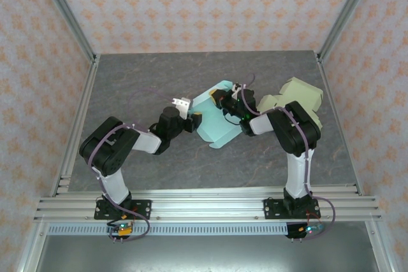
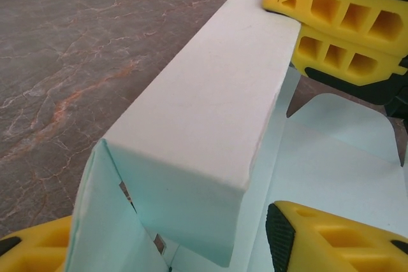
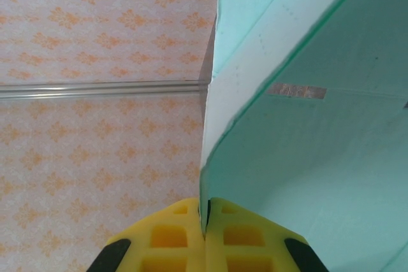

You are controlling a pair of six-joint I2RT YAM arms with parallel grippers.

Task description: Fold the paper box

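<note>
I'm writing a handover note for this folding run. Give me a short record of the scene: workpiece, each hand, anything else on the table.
workpiece: pale teal paper box, partly folded, one flap raised, mid-table
left hand: open, fingers on either side of the raised flap
right hand: shut on an edge of the paper box
other item: cream folded box, back right, beside the right arm
surface: grey stone-pattern table
</note>
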